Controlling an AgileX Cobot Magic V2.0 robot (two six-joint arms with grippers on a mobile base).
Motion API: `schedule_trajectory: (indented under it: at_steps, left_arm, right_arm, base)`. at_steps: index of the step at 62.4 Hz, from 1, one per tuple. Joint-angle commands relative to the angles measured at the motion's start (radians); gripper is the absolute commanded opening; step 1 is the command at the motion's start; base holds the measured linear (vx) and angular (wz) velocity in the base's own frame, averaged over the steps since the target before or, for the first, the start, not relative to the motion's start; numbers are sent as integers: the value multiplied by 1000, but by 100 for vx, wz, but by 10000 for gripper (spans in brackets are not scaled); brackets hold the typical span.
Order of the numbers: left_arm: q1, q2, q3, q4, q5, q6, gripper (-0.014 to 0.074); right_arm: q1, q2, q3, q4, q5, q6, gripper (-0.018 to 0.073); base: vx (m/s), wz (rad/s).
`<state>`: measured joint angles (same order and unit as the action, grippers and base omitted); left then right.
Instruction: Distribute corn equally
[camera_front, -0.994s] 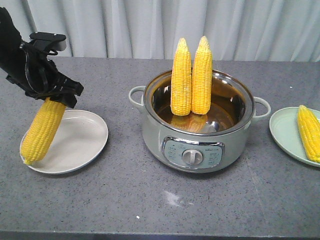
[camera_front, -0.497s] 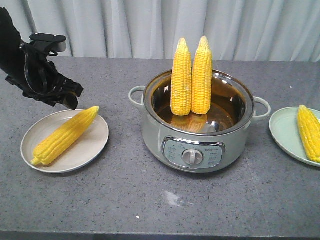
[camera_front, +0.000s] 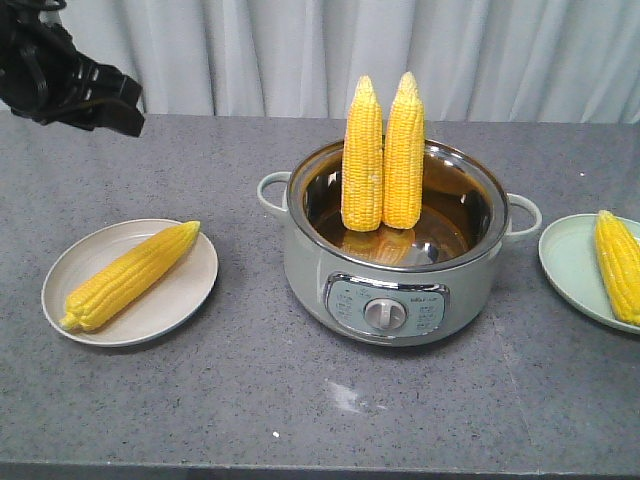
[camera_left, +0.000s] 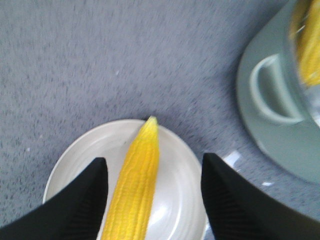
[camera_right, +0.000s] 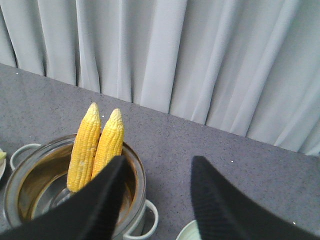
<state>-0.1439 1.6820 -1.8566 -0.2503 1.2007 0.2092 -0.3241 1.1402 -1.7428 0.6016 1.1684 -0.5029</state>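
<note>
Left hand (camera_left: 154, 164) wide open, empty, hovering above white plate (camera_front: 70, 270). One cob (camera_front: 130, 277) lies diagonally on that plate, untouched. Right hand (camera_right: 160, 167) likewise spread, holding nothing, raised near pot (camera_front: 400, 275). Two cobs (camera_front: 383, 155) stand upright, touching, inside pot at centre of desk (camera_front: 300, 410). Open grey desk on both sides of pot. Fourth cob (camera_front: 618, 265) on green plate (camera_front: 565, 255), plate cut off at frame edge. Left hand partly cropped in front view.
</note>
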Motion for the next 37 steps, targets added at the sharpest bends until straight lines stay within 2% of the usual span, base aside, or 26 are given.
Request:
schedule_trajectory:
  at_steps: [1,5,10,16,25,37]
  left_arm:
    - [1,-84,-47,-62,-54,-6,408]
    - [1,-111,-47,-82,-69,-6,408]
    - [1,-140,-47,-98,-83,-6,408]
    - [1,-167,-47,-106,-86,-6,408]
    - [1,-179,-47,-106,-81,-7,408]
    - [1,-178,-47,-106,-79,-8,408]
  right_arm:
    - [-4,45,-20,54,-136,-12,559]
    - [-4,81,-20,61,-190,-12,667]
    - [-4,127,-20,89,-256,-27,730]
    - [-4,185,-30,181,-310,-81,724]
    - [6,326,-139,324,-284,-136,699]
    - [102,550,-376,344,-217,-139,689]
  base:
    - [0,0]
    - [0,0]
    - [0,0]
    - [0,0]
    - [0,0]
    - [0,0]
